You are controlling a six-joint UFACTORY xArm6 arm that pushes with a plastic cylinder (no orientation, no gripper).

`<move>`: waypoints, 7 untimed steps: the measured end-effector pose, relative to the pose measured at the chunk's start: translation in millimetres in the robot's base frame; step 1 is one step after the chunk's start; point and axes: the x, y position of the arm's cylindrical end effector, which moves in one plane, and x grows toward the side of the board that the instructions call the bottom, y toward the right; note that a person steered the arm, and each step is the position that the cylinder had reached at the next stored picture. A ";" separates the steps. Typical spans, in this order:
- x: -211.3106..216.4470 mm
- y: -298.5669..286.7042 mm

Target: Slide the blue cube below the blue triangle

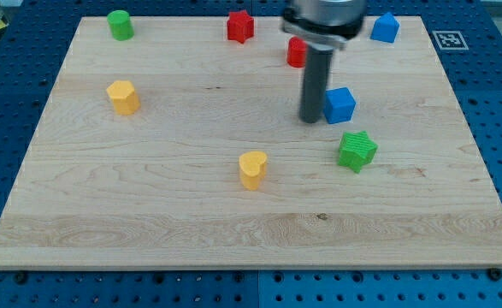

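Note:
The blue cube (340, 104) sits right of the board's centre. The blue triangle (385, 28) stands near the view's top right, above and a little right of the cube. My tip (310, 119) rests on the board just to the left of the blue cube, touching or almost touching its left side. The rod rises from there to the arm's dark body at the view's top.
A green star (357, 151) lies just below the cube. A red block (296, 52) is partly hidden behind the rod. A red star (240, 26), green cylinder (120, 25), yellow block (123, 97) and yellow heart (252, 168) lie elsewhere on the wooden board (148, 222).

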 end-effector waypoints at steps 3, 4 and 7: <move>-8.7 5.4; -8.8 19.2; -21.5 87.1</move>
